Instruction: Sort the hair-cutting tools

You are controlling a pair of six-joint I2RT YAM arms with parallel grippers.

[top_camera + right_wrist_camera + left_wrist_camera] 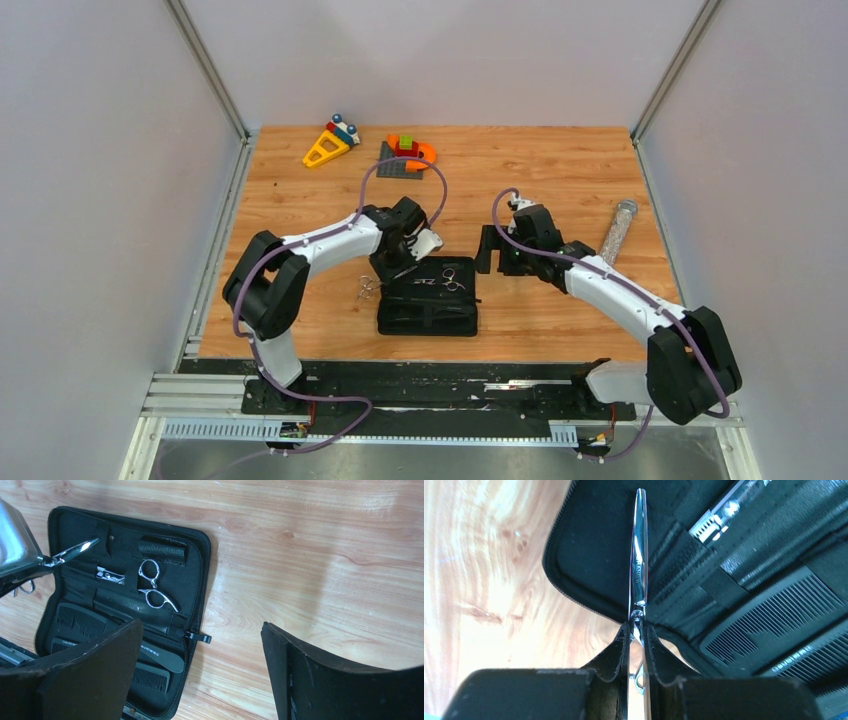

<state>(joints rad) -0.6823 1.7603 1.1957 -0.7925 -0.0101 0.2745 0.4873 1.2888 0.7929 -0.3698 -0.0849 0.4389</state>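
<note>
- Left gripper [403,262]: its two dark pads [619,647] are closed almost flat together. They pinch the first scissors [639,570] at the pivot.
- First scissors: the closed blades point away from the left gripper, out over the far-left corner of the case [428,298]. The ring handles [367,288] hang off the case's left edge, above the table [560,170]. From where I stand, whether the blade tip touches the lining cannot be told.
- Right gripper [201,627]: the fingers [90,675] are spread wide with nothing between them. It hangs over bare wood just beside the right edge of the case and touches nothing.
- Second scissors [152,587]: these lie inside the open case in its upper half. The blades are tucked under a strap and both rings are showing.
- Black comb [156,654]: it lies flat in the lower half of the case, held under a band. Another toothed comb [77,620] lies beside it.
- Case: zipped open and flat on the table, between the two grippers.
- Toy blocks [330,143]: at the far edge of the table, well apart from the case.
- Glittery tube [618,230]: lying toward the right edge of the table.
</note>
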